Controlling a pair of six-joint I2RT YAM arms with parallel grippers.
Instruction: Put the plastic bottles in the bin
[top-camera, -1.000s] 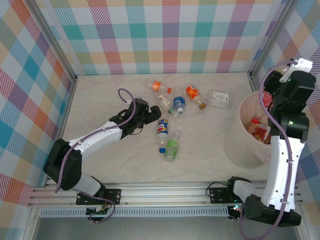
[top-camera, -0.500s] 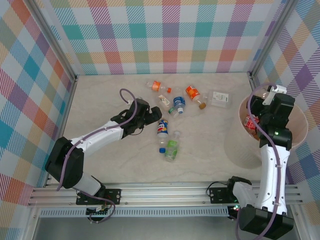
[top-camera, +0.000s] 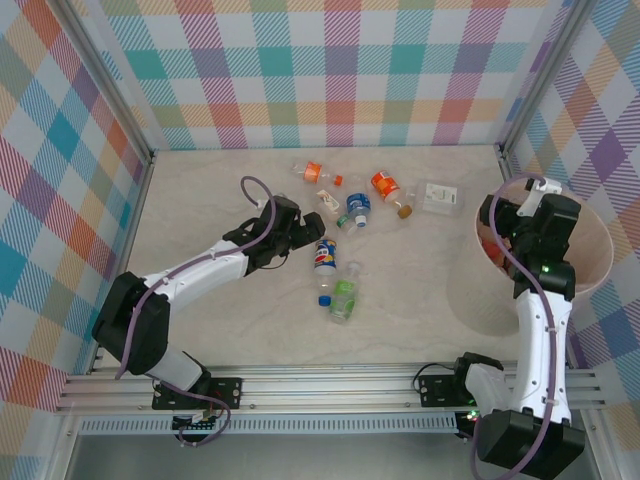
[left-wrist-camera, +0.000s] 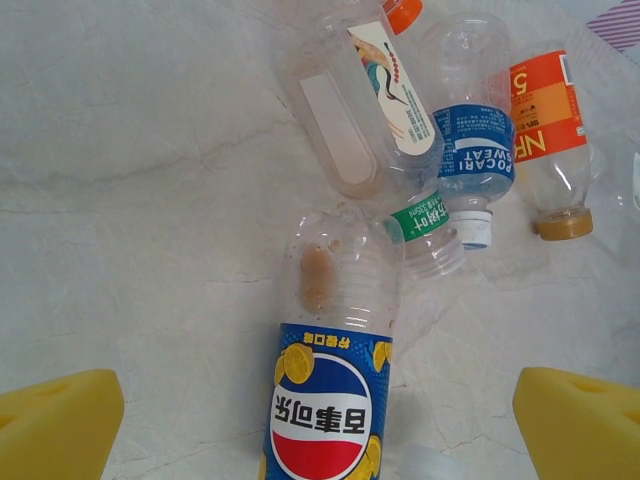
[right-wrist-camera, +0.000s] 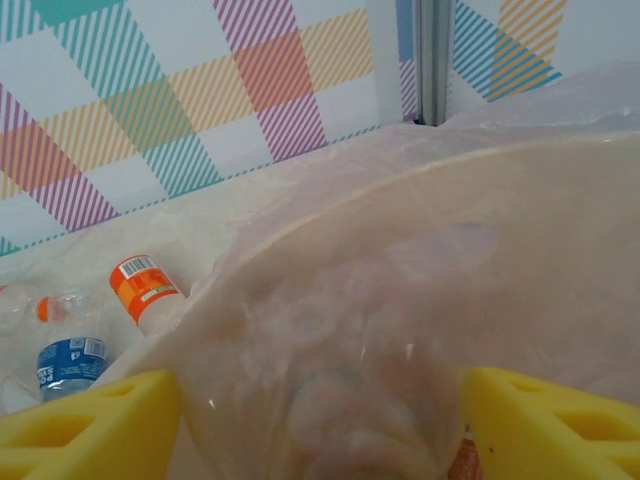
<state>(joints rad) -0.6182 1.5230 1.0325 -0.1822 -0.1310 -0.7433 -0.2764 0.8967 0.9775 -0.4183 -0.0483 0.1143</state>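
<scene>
Plastic bottles (top-camera: 358, 209): several lie loose on the table (top-camera: 200, 180), well apart from the bin; a red label shows inside the bin.
Bin (top-camera: 596, 250): it sits at the table's right edge, with your right arm reaching over its rim.
Left claw (left-wrist-camera: 318, 425): spread wide and empty, with one yellow pad (left-wrist-camera: 55, 420) on either side of the Pepsi bottle (left-wrist-camera: 328, 395) and neither touching it.
Right claw (right-wrist-camera: 320, 425): spread wide against the bin's wall (right-wrist-camera: 480, 250), with a clear bottle just being let go between its pads.
Step in hand: by my reading, the right arm's release of a clear bottle into the bin, before the left arm's grasp on the Pepsi bottle.
Line-up: you already straddle the label, so keep the bottle centred between the pads as you lower.
Grip: close across the round body at the label, not near the clear end, which would likely flex more.
Squeeze: thin plastic should buckle easily, so close only until the bottle holds firm.
Neighbours: the clear end lies just beside, perhaps touching, the green-label bottle (left-wrist-camera: 425, 225).
Lift: go straight up so you drag nothing along.
Risk: an off-centre close could roll the bottle out sideways.
</scene>
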